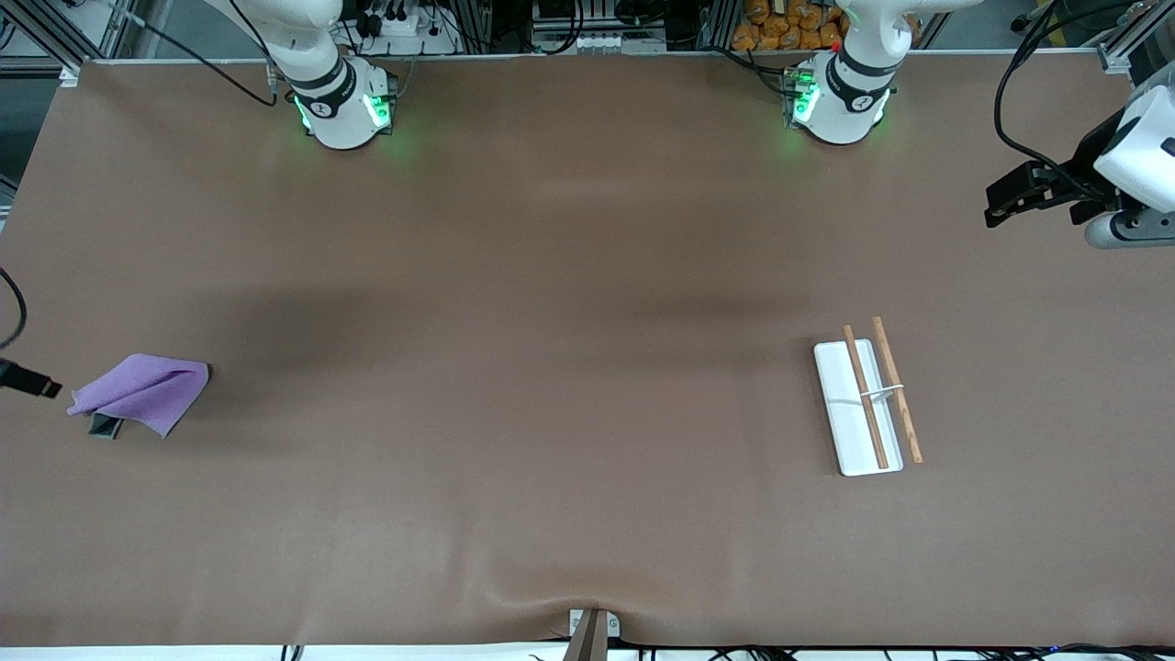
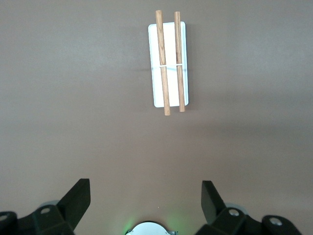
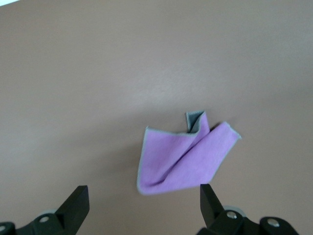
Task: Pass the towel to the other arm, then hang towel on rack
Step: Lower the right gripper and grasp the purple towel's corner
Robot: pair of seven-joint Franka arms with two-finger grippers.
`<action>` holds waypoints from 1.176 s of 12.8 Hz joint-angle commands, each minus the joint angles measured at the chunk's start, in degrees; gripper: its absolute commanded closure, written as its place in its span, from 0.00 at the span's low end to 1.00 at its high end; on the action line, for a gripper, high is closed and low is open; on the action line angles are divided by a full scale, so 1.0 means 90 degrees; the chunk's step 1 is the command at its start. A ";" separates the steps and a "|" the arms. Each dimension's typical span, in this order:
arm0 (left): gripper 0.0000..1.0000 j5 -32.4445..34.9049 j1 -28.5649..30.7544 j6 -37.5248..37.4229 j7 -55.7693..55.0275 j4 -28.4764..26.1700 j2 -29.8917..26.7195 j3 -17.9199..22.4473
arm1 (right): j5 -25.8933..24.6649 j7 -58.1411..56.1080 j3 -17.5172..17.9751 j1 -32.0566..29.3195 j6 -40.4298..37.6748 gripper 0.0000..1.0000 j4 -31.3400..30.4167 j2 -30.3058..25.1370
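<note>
The lilac towel (image 1: 139,393) lies crumpled on the table at the right arm's end, with a dark grey corner showing. It also shows in the right wrist view (image 3: 183,159). My right gripper (image 3: 144,193) is open and empty, up above the table just short of the towel; only a black tip (image 1: 32,381) shows at the front view's edge. The rack (image 1: 840,395), a white tray with two wooden rods, stands toward the left arm's end and shows in the left wrist view (image 2: 171,83). My left gripper (image 1: 1001,204) (image 2: 145,188) is open and empty, high above the table's end, apart from the rack.
The brown table cover (image 1: 551,367) has a small ripple at its near edge, by a mount (image 1: 592,629). Both arm bases (image 1: 344,106) (image 1: 840,101) stand along the table's farthest edge from the front camera. Cables hang past the left arm's end.
</note>
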 commanded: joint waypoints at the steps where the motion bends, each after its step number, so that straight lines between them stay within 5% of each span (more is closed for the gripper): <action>1: 0.00 -0.0052 0.0023 0.0003 0.0107 -0.0103 -0.0134 -0.0011 | -0.0006 -0.0295 0.0112 -0.0354 0.0477 0.00 0.0306 0.0733; 10: 0.00 -0.0052 0.0023 0.0003 0.0107 -0.0132 -0.0124 -0.0011 | 0.0112 -0.0658 0.0141 -0.0629 0.1795 0.06 -0.0347 0.1691; 12: 0.00 -0.0052 0.0023 0.0013 0.0107 -0.0142 -0.0114 -0.0011 | 0.0112 -0.0668 0.0141 -0.0639 0.1963 0.23 -0.0485 0.1740; 15: 0.00 -0.0052 0.0023 0.0042 0.0107 -0.0200 -0.0124 -0.0011 | 0.0112 -0.0668 0.0141 -0.0639 0.1964 0.70 -0.0485 0.1779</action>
